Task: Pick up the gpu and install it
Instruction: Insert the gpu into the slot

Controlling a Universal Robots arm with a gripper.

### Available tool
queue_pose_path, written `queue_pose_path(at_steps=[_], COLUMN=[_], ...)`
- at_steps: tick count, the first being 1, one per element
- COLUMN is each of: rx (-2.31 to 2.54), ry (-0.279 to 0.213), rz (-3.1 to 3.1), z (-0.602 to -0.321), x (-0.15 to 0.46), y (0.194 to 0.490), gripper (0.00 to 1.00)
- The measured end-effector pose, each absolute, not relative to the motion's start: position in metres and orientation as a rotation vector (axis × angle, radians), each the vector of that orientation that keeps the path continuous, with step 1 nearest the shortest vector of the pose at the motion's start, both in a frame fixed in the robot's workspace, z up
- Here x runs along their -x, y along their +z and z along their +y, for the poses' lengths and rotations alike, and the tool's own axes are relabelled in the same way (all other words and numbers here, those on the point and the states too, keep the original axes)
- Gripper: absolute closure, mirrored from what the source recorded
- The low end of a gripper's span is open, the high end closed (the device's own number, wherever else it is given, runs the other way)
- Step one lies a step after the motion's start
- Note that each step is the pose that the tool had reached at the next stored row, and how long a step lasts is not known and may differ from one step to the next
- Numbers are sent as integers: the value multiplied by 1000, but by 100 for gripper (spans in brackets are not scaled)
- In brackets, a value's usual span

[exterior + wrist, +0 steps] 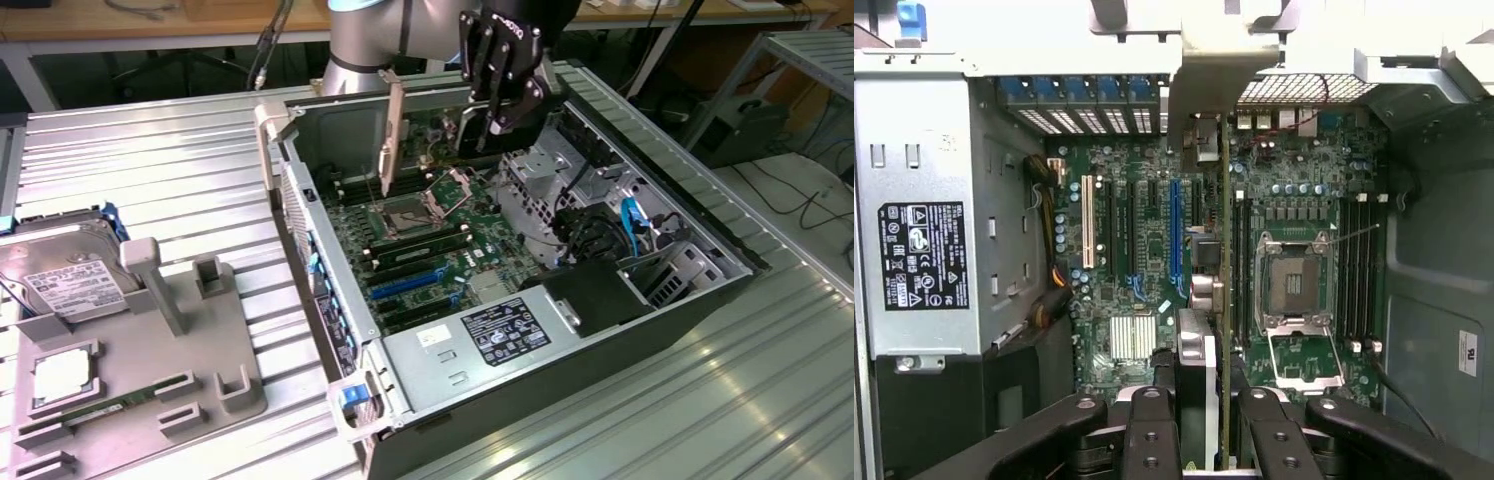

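Observation:
My gripper (501,122) hangs over the back part of the open computer case (334,300) and is shut on the gpu (391,140). The card stands on edge above the motherboard (441,250). Its metal end bracket points toward the case wall with the blue slot tabs. In the wrist view the gpu (1222,300) shows edge-on as a thin line running from my gripper (1209,435) to its silvery bracket (1204,90). It lies between the blue expansion slot (1176,230) and the processor socket (1291,285). Whether the card touches a slot I cannot tell.
A grey fixture (160,380) at the exterior view's left carries a silver hard drive (67,280) and a slim green memory stick (87,413). Inside the case sit the power supply (501,335) and a drive cage with blue cables (627,230). The ribbed metal table (694,400) surrounds the case.

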State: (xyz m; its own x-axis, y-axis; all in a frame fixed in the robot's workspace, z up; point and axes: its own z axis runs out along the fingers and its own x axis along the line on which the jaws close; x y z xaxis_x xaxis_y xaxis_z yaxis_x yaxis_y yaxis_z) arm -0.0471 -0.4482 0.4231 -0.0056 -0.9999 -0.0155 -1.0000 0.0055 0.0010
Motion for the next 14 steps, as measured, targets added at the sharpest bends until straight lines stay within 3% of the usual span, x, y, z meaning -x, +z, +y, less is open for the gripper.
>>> queue_pose_path(at_steps=[14], rx=[2207], ry=[12], rz=[2216], z=[-448], x=[47], y=[411], gripper=[72])
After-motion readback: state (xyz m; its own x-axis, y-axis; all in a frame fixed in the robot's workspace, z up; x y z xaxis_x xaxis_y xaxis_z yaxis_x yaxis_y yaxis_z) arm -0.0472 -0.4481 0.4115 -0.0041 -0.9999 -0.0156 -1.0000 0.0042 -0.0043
